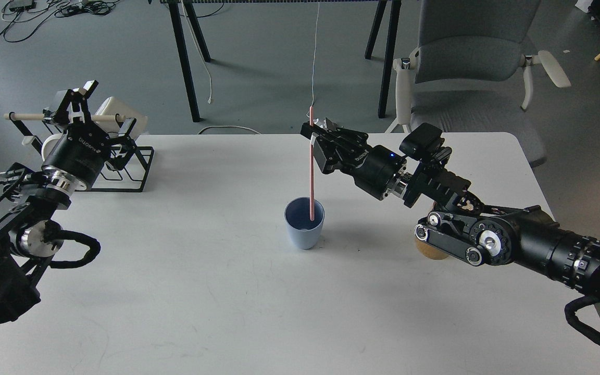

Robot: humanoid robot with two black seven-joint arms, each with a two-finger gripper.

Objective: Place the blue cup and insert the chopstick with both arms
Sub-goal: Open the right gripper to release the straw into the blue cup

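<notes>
The blue cup [304, 225] stands upright at the middle of the white table [201, 291]. The pink-red chopstick [311, 172] stands nearly upright with its lower end inside the cup. My right gripper [314, 131] reaches in from the right, above and behind the cup. It is shut on the chopstick near its top end. My left gripper [77, 96] is at the far left of the table, by the rack. Its fingers are spread and hold nothing.
A black wire rack [130, 166] with a pale wooden rod [24, 115] and white mugs [123, 112] stands at the back left, right behind my left gripper. A tan wooden cup [429, 251] sits partly hidden under my right arm. A grey chair [466, 62] stands beyond the table.
</notes>
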